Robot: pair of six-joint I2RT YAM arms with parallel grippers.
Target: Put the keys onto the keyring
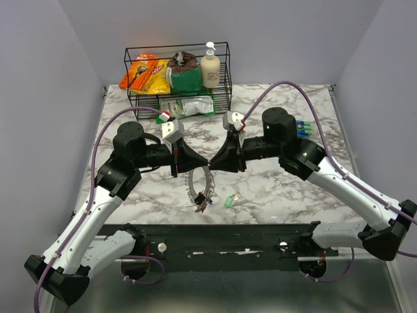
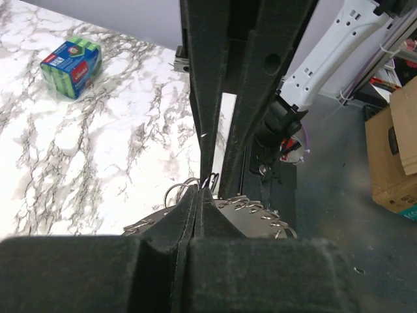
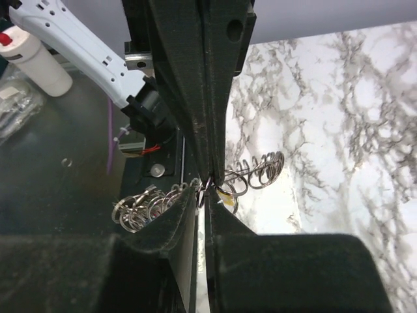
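The keyring, judged stiff and slippery, is pinched at its rim by the closed left fingers and right fingers; the green key is best taken by its head.

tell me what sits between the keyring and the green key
Nothing, just bare marble table between the keyring and the green key, seen in the top view.

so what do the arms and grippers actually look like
The left arm and right arm match: white lower links, black joints, a purple cable looping along each. The left gripper and right gripper are black wedges with flat tapering fingers, a white camera block atop each wrist.
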